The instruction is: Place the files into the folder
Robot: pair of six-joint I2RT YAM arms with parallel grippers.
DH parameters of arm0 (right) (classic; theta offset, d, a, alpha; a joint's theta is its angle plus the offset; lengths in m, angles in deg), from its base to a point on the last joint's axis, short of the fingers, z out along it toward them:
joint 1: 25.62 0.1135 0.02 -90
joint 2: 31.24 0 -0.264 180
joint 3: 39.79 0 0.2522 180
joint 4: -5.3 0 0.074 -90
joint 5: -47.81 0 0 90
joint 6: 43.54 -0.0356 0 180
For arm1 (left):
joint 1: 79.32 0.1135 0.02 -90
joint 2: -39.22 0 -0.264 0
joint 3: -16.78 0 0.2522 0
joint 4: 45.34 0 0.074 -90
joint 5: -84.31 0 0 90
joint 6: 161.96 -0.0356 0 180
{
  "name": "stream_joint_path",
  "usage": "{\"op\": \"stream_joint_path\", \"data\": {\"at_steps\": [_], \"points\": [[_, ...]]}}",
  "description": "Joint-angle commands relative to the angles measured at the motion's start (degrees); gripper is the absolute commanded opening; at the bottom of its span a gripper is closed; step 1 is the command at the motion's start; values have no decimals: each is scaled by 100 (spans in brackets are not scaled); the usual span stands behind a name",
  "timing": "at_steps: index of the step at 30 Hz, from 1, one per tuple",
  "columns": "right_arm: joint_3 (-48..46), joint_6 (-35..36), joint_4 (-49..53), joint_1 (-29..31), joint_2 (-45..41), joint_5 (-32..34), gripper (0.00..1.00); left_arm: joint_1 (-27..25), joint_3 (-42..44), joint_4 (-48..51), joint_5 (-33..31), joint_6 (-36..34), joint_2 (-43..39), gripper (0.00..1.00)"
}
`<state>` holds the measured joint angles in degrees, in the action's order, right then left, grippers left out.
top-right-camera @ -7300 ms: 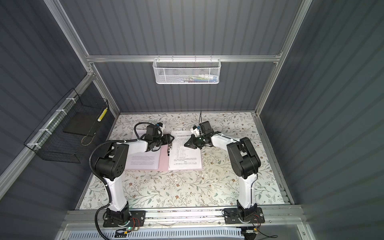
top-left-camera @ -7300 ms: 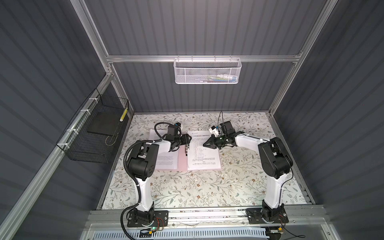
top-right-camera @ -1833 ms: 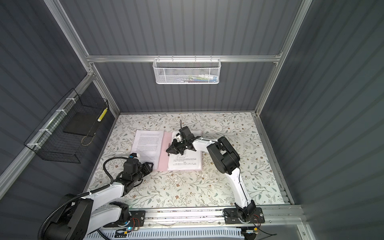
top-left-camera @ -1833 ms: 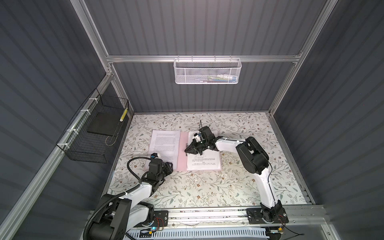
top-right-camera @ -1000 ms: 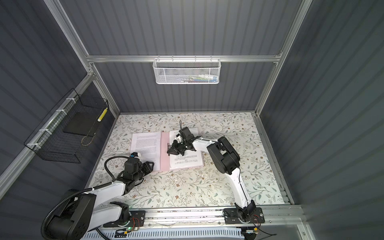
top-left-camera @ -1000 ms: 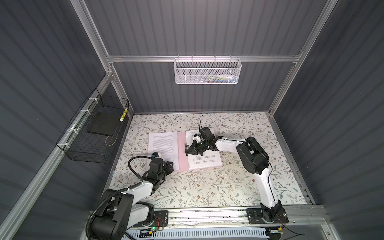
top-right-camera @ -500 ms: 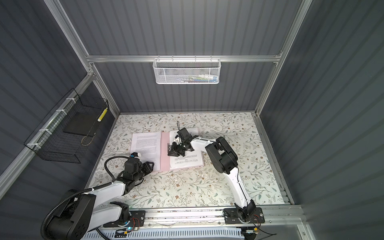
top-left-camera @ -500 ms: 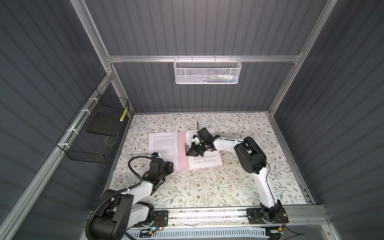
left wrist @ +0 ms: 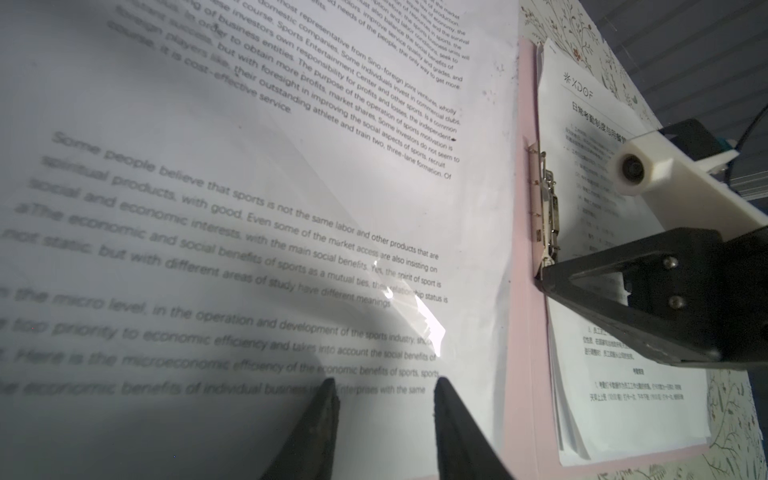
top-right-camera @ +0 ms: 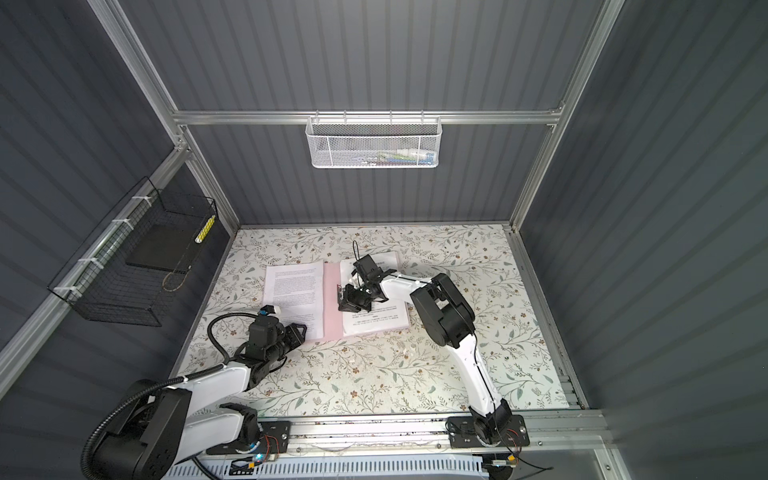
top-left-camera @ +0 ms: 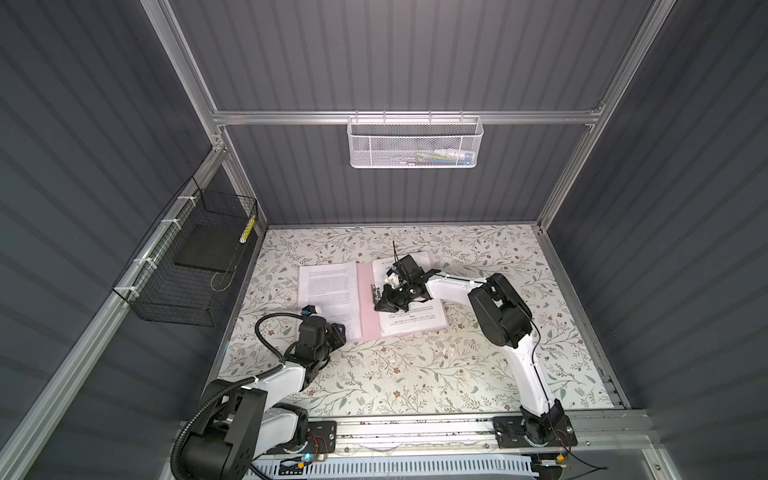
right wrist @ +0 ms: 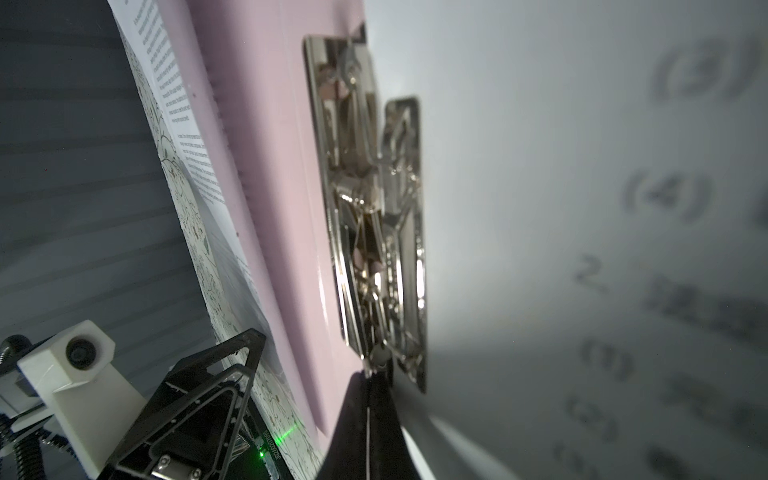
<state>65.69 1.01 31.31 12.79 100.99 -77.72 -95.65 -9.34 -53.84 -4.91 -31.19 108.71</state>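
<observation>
Looking down, you have a floral-patterned surface [top-left-camera: 415, 374] boxed in by dark grey ribbed walls [top-left-camera: 395, 62]. A white mesh basket [top-left-camera: 413, 143] hangs on the back wall. A black wire basket [top-left-camera: 187, 266] on the left wall carries a dark flat slab [top-left-camera: 205, 251].

The pale pink flat rectangular folder [top-left-camera: 368, 307] lies open and flat in the middle of the surface. Its spine runs from the near edge toward the back wall. 1 white sheet of English text [top-left-camera: 328, 286] covers its left half, the lines running across. A stack of white sheets [top-left-camera: 415, 322] lies on its right half, a little askew to the spine, with the header logo [left wrist: 577, 89] at the far end. The silver metal clip bar [right wrist: 374, 208] sits along the spine at the stack's inner edge.

Your right arm [top-left-camera: 453, 286] reaches in from the right with its elbow raised, the forearm stretched over the stack and the wrist pitched down. The right jaws are pressed together, their tips touching the near end of the clip bar.

Your left arm [top-left-camera: 282, 378] is folded low by its base and points at the folder's near left corner. The left jaws stand a narrow gap apart above the near edge of the English sheet, with nothing between them.
</observation>
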Motion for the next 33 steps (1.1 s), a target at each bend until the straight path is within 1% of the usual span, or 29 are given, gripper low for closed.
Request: {"op": "stream_joint_path", "data": {"at_steps": [1, 6, 8, 12, 16, 18, 22, 25, 30, 31, 33], "points": [[-212, 61, 1117, -71, 615, 1037, 0, 17, -41, 274, -64, 10, 206, 40], [-56, 97, 1244, -37, 792, 991, 0, 17, -111, 266, -26, -17, 356, 39], [11, 116, 1189, -3, 805, 834, 0, 17, -135, 259, -31, -17, 443, 39], [-32, -149, 525, 35, 694, 83, 0, 12, -201, 241, -57, 35, 685, 37], [-155, -602, -101, 66, 523, -399, 0, 8, -249, 244, -85, 58, 815, 36], [-336, -898, -640, 52, 410, -681, 0, 8, -275, 241, -78, 46, 858, 36], [-411, -1296, -1146, 43, 288, -990, 0, 8, -341, 223, -3, 26, 1027, 37], [-414, -1453, -1315, 44, 226, -1115, 0, 8, -338, 178, 2, 26, 1076, 36], [-675, -1902, -1958, 11, 130, -1298, 0, 12, -337, 194, 32, -14, 996, 36], [-727, -1880, -1936, -13, 94, -1272, 0, 8, -354, 222, 60, -16, 988, 37], [-814, -1719, -1687, -68, -11, -1081, 0, 8, -421, 306, 157, -97, 887, 44]]}}
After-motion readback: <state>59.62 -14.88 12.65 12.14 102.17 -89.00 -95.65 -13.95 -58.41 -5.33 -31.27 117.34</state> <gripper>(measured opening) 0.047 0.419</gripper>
